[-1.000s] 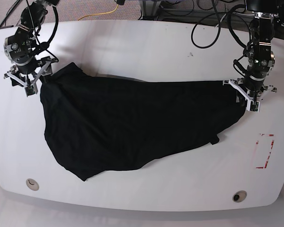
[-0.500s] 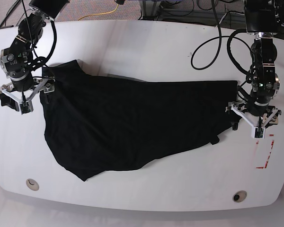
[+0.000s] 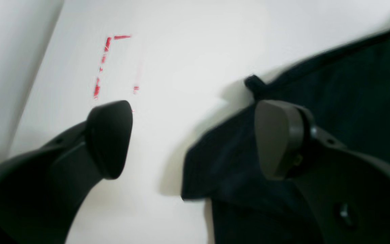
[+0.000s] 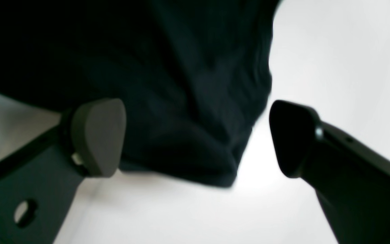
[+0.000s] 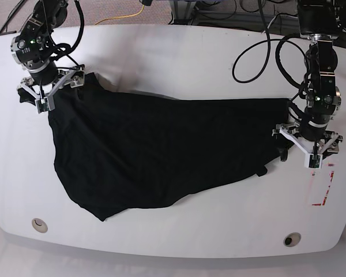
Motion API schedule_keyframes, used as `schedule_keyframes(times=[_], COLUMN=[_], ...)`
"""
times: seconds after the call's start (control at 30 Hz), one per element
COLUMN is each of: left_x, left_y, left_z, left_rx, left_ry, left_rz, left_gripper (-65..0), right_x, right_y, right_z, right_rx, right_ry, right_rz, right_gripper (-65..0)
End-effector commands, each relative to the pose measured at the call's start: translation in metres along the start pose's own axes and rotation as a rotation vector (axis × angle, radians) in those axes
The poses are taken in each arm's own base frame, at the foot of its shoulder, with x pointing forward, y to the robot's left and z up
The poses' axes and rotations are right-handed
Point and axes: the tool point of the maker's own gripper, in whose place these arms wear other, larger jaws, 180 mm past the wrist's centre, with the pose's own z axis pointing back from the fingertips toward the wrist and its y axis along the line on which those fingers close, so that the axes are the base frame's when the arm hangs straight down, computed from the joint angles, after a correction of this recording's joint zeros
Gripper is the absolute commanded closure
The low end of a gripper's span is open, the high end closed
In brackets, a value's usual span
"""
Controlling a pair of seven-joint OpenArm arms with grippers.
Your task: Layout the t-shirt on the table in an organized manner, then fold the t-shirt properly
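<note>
The black t-shirt lies spread and rumpled across the white table. My left gripper is open over the shirt's right end. In the left wrist view one finger is above the cloth, the other above bare table. My right gripper is open at the shirt's far left corner. In the right wrist view a fold of the shirt lies between its fingers. Neither gripper holds the cloth.
A red dashed rectangle mark sits on the table right of the shirt, also in the left wrist view. Two round grommets sit near the front edge. Black cables hang at the back right.
The right gripper has moved toward the far edge and a little right, onto the shirt's far left corner. The left gripper has stayed at the shirt's right end. The shirt has not visibly moved.
</note>
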Motion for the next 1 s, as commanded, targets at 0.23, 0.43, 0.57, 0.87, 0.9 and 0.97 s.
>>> schedule_keyframes(times=[0.23, 0.43, 0.57, 0.87, 0.9, 0.97], left_x=[-0.014, -0.045, -0.06, -0.072, -0.071, -0.072], left_y=[-0.008, -0.016, -0.02, -0.022, -0.019, -0.017], left_z=[0.027, 0.04, 0.047, 0.052, 0.052, 0.052], left_rx=[-0.019, -0.042, -0.052, -0.047, -0.04, -0.031], left_ry=[-0.007, 0.06, 0.094, 0.119, 0.118, 0.118], left_rz=[-0.041, -0.05, -0.053, -0.023, -0.019, -0.011], left_gripper=[-52.5, -52.5, -52.5, -52.5, -52.5, -52.5], right_x=[-0.007, -0.003, -0.009, -0.009, -0.012, -0.018], right_y=[-0.007, -0.018, -0.021, -0.05, -0.055, -0.064], right_z=[0.009, 0.0, -0.01, -0.041, -0.043, -0.046], right_rx=[-0.025, -0.027, -0.016, -0.007, -0.011, -0.021], right_ry=[-0.018, -0.02, -0.004, 0.02, 0.023, 0.027], right_rz=[-0.061, -0.064, -0.091, -0.162, -0.185, -0.23], right_gripper=[-65.0, -65.0, -65.0, -65.0, -65.0, -65.0])
